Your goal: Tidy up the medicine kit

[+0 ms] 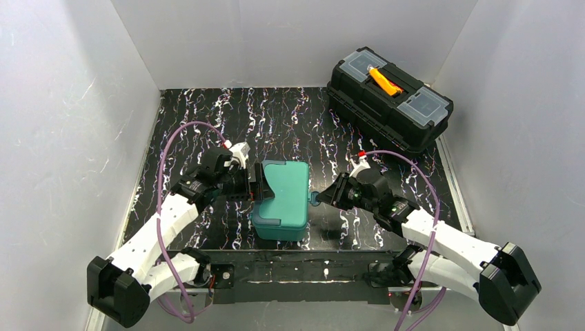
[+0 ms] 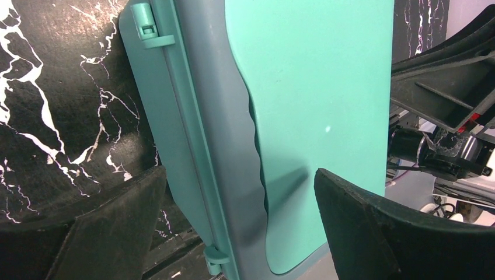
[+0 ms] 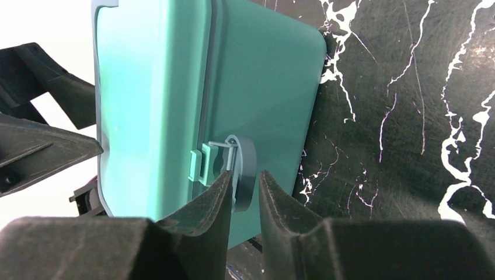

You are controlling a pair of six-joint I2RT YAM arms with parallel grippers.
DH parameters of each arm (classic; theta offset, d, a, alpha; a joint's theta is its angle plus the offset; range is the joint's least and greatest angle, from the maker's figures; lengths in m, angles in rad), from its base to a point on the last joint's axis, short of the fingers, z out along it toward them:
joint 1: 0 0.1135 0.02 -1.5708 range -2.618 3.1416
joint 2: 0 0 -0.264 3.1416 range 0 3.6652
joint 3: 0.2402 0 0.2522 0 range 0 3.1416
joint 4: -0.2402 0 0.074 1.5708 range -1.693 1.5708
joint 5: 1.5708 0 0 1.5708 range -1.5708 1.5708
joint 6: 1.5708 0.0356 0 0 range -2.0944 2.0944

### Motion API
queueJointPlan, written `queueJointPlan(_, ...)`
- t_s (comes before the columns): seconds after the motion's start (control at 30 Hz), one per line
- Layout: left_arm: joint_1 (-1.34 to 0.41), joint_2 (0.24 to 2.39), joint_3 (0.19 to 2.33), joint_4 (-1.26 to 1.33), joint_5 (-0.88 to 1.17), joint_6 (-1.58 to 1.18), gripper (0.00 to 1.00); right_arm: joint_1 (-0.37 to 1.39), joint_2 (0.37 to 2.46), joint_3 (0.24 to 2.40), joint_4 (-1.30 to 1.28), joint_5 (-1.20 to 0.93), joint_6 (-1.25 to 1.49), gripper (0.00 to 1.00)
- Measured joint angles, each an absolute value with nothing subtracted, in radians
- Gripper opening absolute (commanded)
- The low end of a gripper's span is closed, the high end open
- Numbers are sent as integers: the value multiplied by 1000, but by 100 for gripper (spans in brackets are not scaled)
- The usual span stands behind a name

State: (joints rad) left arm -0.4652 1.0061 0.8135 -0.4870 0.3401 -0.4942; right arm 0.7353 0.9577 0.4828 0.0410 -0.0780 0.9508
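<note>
One medicine kit point(image 1: 283, 196), right pincer point(image 3: 243, 182) clasping latch point(image 3: 244, 154)

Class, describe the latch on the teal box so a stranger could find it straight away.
On the black marbled table sits a teal medicine kit. On its side nearest the right arm a small rounded latch tab sticks out, darker than the kit and pinched in the right gripper.

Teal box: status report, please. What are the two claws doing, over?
Left gripper open, straddling medicine kit. Right gripper shut on its latch. Lid closed. Toolbox far back, nothing blocking.
</note>
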Motion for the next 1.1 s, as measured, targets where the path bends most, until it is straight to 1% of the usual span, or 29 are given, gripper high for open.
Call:
queueJointPlan(0.13,-465,1007,795,-472,350,-498,97,735,962,483,56,-82,951,22)
queueJointPlan(0.47,-465,1007,792,-469,360,-499,97,735,961,508,31,-81,944,10)
queueJointPlan(0.77,-465,1008,791,-461,365,-502,96,735,962,624,-96,-93,885,7)
queueJointPlan(1.1,-465,1012,791,-449,380,-506,95,754,1019,698,-140,-120,857,7)
